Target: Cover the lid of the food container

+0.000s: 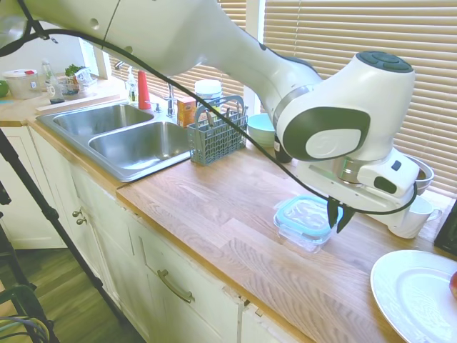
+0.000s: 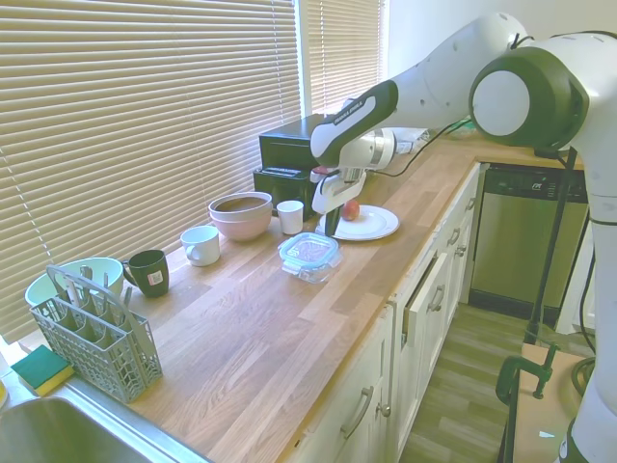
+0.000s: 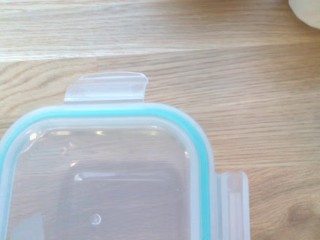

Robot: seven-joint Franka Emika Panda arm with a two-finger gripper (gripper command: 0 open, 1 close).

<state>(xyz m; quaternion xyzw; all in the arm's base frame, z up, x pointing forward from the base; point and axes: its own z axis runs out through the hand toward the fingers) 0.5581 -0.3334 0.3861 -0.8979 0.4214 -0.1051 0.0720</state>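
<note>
Wrist view — one lid (image 3: pixel 107 170), two clip tabs (image 3: pixel 106 87)

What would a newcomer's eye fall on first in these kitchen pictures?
First, the big white robot arm stretching over the wooden counter, its gripper just above the food container. The teal-rimmed lid already sits on that container. Next, the grey cutlery basket beside the steel sink.

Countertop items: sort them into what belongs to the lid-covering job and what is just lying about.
Job:
- clear plastic lid with teal rim, on the container
- clear glass food container
- gripper, beside the lid

Lying about:
- grey cutlery basket
- round white plate
- pink bowl
- dark green mug
- white mug
</note>
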